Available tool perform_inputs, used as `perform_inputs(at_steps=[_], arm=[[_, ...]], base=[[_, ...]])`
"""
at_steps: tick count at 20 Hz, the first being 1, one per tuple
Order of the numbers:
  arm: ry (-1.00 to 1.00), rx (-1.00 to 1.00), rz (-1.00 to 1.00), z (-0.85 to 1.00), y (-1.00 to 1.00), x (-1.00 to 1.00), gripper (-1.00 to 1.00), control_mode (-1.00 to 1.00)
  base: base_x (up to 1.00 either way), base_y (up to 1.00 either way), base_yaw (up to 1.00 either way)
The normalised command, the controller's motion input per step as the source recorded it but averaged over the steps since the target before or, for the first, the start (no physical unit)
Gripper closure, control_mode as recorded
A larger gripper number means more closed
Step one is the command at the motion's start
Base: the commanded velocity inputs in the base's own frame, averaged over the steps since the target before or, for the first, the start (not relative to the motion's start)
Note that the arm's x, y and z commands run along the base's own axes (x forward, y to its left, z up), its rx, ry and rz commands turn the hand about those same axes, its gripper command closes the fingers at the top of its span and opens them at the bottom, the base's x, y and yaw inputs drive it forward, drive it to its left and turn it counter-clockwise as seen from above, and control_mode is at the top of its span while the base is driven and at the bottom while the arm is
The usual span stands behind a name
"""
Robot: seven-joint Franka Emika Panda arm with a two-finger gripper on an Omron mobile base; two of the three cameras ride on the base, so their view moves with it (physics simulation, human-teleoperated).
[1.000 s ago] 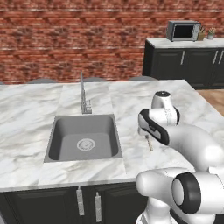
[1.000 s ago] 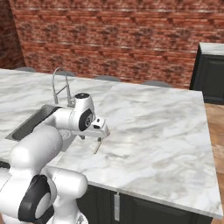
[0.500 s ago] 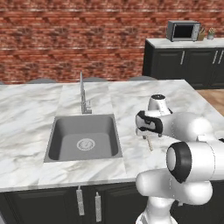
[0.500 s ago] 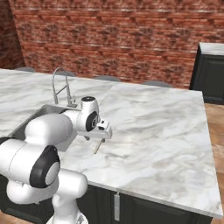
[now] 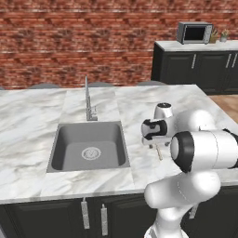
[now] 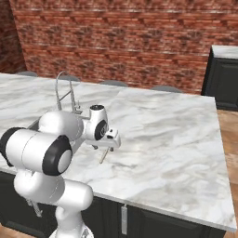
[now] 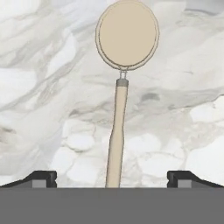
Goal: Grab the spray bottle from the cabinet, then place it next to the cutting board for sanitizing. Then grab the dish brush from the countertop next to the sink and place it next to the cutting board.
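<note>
I have the gripper (image 7: 112, 183) low over the marble desk (image 6: 176, 139) just right of the sink (image 5: 88, 146), its fingers spread wide with the dish brush (image 7: 118, 109) lying between them and not yet clamped. The handle runs straight up the middle of the hand view, round head at the far end. I judge the best move is to stay centred on the handle, come straight down, close on its near end, and lift level so the head doesn't swing.
</note>
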Motion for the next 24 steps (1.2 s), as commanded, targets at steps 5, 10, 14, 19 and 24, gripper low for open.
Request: perform_inputs(at_steps=[5,10,14,19,24], arm=[[0.00,0.00,0.00,-0.23,0.00,0.15,-1.00,-1.00],[0.00,0.00,0.00,-0.23,-0.01,0.06,-1.00,-1.00],[0.00,0.00,0.00,-0.30,0.00,0.14,1.00,-1.00],[0.00,0.00,0.00,-0.44,0.00,0.22,1.00,-1.00],[0.00,0.00,0.00,-0.21,0.00,0.02,1.00,-1.00]], base=[[0.00,0.00,0.00],[0.00,0.00,0.00],[0.00,0.00,0.00],[0.00,0.00,0.00],[0.00,0.00,0.00]])
